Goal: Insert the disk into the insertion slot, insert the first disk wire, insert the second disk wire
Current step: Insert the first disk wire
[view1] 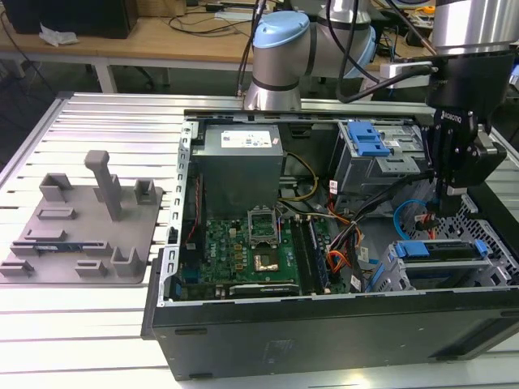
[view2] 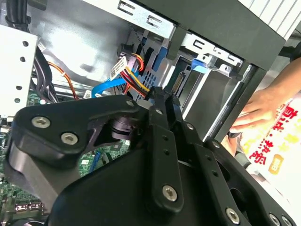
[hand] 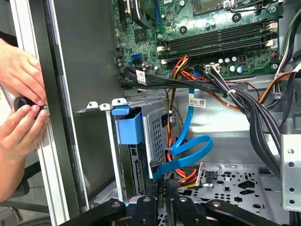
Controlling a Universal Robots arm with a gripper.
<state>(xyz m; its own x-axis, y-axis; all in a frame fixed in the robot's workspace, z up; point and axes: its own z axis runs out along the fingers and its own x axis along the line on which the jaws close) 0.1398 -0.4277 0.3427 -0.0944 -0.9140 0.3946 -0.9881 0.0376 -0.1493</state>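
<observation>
The disk [view1: 442, 251] sat in the insertion slot [view1: 393, 267], near in the case on the exterior view's right, its bright blue plastic carrier bedded in grey perforated sheet metal. The gripper [hand: 162, 184] hung just off its far edge, jaws pinching the black plug [hand: 158, 165] of the flat, glossy blue disk wire [hand: 188, 150]. Seating it well probably meant squaring the plug to the disk's narrow socket and pushing straight, ribbon unkinked.

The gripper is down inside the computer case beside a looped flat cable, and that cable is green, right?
Not green: the looped flat cable is blue, as the first wrist view shows. The gripper is indeed down inside the computer case beside it.
</observation>
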